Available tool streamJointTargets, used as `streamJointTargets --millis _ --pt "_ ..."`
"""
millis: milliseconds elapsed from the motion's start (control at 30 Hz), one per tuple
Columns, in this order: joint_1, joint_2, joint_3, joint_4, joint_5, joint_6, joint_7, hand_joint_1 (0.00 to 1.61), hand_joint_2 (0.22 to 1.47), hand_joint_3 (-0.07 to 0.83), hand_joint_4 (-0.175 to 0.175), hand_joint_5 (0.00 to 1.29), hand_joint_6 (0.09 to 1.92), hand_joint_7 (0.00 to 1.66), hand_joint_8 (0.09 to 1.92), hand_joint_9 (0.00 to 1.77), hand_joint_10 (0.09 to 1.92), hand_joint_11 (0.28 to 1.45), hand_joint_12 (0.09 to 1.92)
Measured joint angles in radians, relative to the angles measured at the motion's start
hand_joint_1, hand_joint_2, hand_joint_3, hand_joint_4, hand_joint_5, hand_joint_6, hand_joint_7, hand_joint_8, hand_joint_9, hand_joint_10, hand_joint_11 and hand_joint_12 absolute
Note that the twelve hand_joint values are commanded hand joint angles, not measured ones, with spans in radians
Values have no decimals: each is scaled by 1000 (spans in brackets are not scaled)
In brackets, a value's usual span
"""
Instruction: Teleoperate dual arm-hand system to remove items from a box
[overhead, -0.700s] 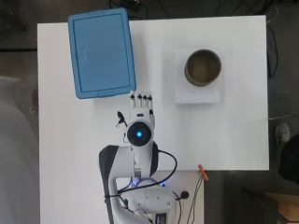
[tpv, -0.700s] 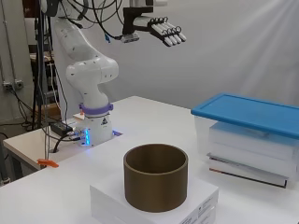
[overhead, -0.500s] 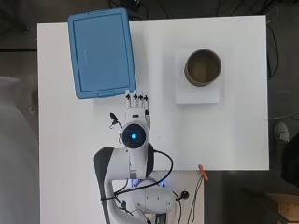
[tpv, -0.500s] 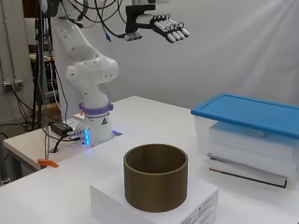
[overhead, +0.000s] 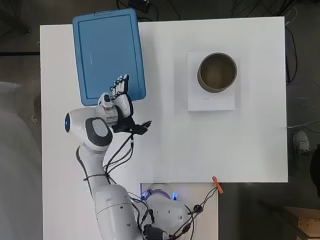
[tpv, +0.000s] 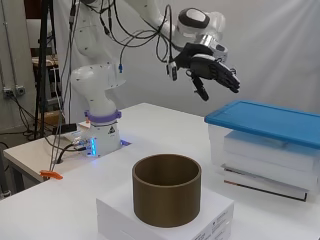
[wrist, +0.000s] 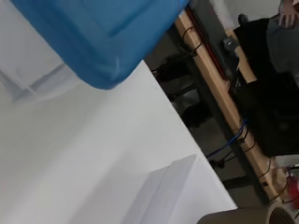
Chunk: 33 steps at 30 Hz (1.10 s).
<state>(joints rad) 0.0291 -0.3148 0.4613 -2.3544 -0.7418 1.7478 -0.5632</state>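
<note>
The box (overhead: 109, 55) sits at the far left part of the white table (overhead: 165, 135) as the overhead view shows it, a clear plastic container with its blue lid (tpv: 272, 120) closed on top; through the clear wall in the side view, white flat things can be seen stacked inside, though what they are cannot be told. In the wrist view a rounded corner of the blue lid (wrist: 98, 42) fills the upper part of the picture above the white tabletop. The hand (overhead: 117, 102) hangs in the air above the near edge of the box, clear of the lid; the side view shows the hand (tpv: 212, 70) well above the lid's near end, palm turned down, its fingers (tpv: 227, 80) stretched forward and apart, the thumb hanging below, holding nothing. The white arm (overhead: 95, 145) bends up from its base at the table's near edge, with black cables looped along it. Well apart from the box, on the right part of the table, a brown open cylinder (overhead: 217, 72) stands upright on a flat white block (overhead: 210, 102). A small orange clip (overhead: 217, 184) lies at the near edge of the table by the arm's base
</note>
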Motion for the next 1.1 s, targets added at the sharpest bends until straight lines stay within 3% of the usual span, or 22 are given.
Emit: streamJointTargets --millis 67,133,300,567,600,733,800,933,1100 --pt "12 -9 10 -62 -111 79 123 74 886 9 90 170 87 255 87 261 87 344 87" --pt "21 -15 3 -139 -107 164 253 112 910 9 78 224 87 291 87 295 87 347 87" --pt "33 -38 -50 -185 54 256 227 172 918 1 72 312 87 406 87 390 87 356 87" --pt "19 98 -71 -142 10 267 307 195 920 0 69 398 87 484 87 476 87 383 87" --pt "19 118 -70 -116 4 260 309 223 950 2 70 458 87 568 87 569 87 410 87" --pt "21 154 -78 -62 -17 291 300 363 1123 1 145 855 96 879 87 827 87 616 87" --pt "21 138 -88 -67 20 323 261 412 1185 3 168 976 117 1009 87 942 87 688 87" --pt "24 142 -99 -14 124 303 168 410 1224 0 171 1005 87 1054 87 987 87 731 87" --pt "31 110 -106 2 192 291 109 377 1235 2 131 939 87 1015 87 950 87 721 87"
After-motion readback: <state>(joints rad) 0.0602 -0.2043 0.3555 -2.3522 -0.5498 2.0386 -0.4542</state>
